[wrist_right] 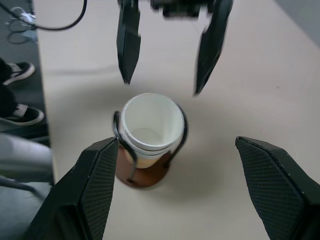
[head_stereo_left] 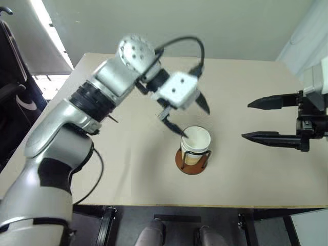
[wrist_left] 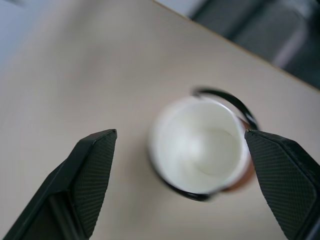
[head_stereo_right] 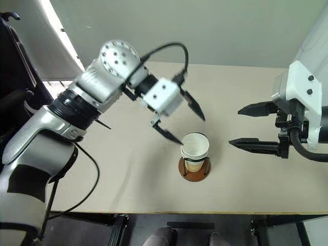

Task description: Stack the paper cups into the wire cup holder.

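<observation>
Plain beige table (head_stereo_left: 128, 169), nothing loose lying around; left gripper (head_stereo_left: 190, 116) spread wide just above, grasping nothing; right gripper (head_stereo_left: 264, 120) parted off to the side, empty; paper cups (head_stereo_left: 196, 142) nested in wire cup holder (head_stereo_left: 192, 161) mid-table; best lifted straight up, clear of the rim.

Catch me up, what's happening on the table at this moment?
The paper cups sit nested in the wire cup holder near the table's front edge. The left gripper hangs just above the stack with its fingers spread, holding nothing. The right gripper waits off to the side, open and empty. No loose cups lie on the table.
</observation>
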You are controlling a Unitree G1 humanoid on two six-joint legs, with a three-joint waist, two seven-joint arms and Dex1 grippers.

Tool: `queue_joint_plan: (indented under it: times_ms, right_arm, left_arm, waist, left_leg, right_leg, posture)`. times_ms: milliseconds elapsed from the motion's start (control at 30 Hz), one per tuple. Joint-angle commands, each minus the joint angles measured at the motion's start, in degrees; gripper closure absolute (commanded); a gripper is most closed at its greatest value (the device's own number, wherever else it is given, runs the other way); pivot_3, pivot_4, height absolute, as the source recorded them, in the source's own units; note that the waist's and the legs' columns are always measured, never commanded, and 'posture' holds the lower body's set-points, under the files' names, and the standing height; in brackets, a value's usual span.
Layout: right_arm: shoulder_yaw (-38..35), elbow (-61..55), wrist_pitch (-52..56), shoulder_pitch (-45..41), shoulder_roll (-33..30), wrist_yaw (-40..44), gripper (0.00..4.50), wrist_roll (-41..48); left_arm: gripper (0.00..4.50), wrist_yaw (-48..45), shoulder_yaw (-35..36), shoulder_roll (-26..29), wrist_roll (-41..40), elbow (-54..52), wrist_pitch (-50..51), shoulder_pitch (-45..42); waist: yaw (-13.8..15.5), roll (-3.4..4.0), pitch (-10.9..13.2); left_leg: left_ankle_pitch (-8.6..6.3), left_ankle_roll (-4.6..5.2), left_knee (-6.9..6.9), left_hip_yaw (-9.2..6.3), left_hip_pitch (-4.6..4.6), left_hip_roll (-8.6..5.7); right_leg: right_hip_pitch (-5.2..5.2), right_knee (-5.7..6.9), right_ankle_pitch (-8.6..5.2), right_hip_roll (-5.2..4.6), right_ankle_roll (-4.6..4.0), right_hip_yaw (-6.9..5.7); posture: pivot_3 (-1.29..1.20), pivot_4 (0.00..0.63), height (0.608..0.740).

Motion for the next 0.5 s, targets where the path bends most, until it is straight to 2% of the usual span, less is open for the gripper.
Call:
queue_joint_plan:
  times_ms: [33,300,500]
  right_arm:
    - [0.9,2.9,-2.2,1.6,1.5,-1.3,0.71,-3.6]
    - [6.0,11.8,-5.4,5.3,11.0,-5.2,0.71,-10.9]
    - [9.8,20.4,-13.3,3.9,20.4,-11.0,0.71,-20.8]
  left_arm:
    - [0.02,0.5,9.7,1.3,-1.3,0.8,7.9,2.6]
    - [0.02,8.6,24.5,6.6,-0.4,-2.8,21.9,17.3]
    - [0.02,21.9,33.8,5.6,1.5,-5.0,24.6,27.9]
  waist:
    - [-0.1,0.05,0.0]
    - [-0.6,0.11,-0.1]
    - [-0.4,0.09,-0.1]
  left_leg:
    - [0.0,0.0,0.0,-0.01,0.02,0.01]
    - [0.04,0.04,0.08,0.08,0.14,0.04]
    - [0.08,0.1,0.27,0.0,0.08,0.01]
  right_leg:
    - [0.0,0.0,0.0,-0.01,0.0,0.01]
    - [0.0,0.1,0.01,0.06,0.03,0.09]
    - [0.04,0.1,0.04,0.06,0.05,0.03]
  posture:
    - [0.0,0.15,0.74]
    - [0.0,0.15,0.74]
    - [0.0,0.15,0.74]
